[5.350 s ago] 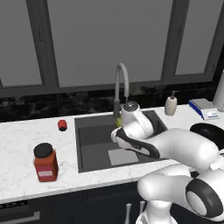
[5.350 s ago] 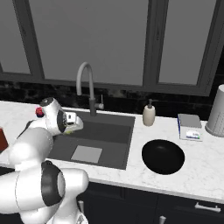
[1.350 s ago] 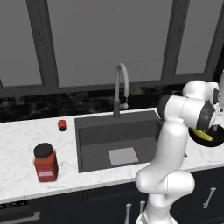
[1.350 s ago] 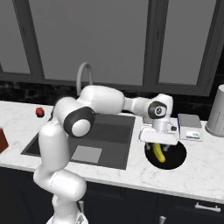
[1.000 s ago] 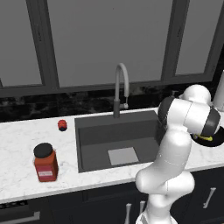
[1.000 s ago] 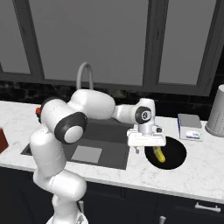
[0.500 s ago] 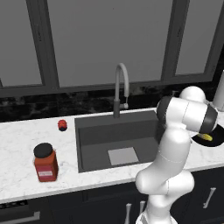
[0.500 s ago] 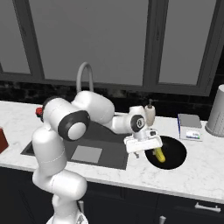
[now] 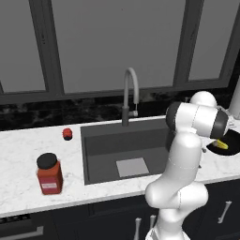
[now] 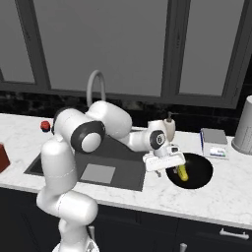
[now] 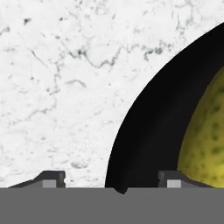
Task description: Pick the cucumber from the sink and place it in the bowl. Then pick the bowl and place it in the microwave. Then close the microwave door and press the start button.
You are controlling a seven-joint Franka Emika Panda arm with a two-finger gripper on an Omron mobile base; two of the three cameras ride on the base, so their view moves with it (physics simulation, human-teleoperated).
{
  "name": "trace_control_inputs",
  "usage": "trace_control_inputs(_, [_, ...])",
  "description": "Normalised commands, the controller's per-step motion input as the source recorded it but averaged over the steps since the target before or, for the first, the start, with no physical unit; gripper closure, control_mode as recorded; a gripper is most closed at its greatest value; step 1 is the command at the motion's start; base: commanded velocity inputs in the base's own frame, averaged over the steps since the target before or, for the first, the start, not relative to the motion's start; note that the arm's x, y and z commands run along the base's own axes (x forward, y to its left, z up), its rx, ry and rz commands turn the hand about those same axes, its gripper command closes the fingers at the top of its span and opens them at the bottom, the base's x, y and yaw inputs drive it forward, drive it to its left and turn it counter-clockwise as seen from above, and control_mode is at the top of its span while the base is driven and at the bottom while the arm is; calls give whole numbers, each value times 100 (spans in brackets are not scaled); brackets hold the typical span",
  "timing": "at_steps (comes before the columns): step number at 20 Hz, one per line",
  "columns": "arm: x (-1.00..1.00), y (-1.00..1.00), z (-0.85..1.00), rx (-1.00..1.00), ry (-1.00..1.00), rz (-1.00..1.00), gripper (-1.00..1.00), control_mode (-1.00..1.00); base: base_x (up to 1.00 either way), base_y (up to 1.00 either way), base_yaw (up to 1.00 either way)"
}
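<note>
Cucumber (image 10: 182, 173) now lies released in the bowl (image 10: 201, 176); the end effector (image 10: 165, 165), open and empty, straddles its rim for the lift.

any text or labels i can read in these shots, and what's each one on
No text can be read.
red jar: pale label patch, too blurred to read.
pale box right of the bowl: faint marks on its top, too small to read.
Nothing printed on the cucumber or sink.

1 cucumber (image 10: 182, 173) (in bowl) | 1 bowl (image 10: 201, 178) | 1 sink (image 9: 101, 149) | 1 red jar (image 9: 49, 173)
</note>
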Motion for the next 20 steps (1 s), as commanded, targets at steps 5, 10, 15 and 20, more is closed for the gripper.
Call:
trace_control_inputs(5, [0,-6,-33,0,0,-1,100,-100,0,0,0])
trace_control_inputs(10, [-15,-1,-7,0,-4,-6,100,-100,0,0,0])
trace_control_inputs(15, [-55,2,64,0,-17,4,100,-100,0,0,0])
trace_control_inputs(20, [-85,39,100,-3,-17,18,100,-100,0,0,0])
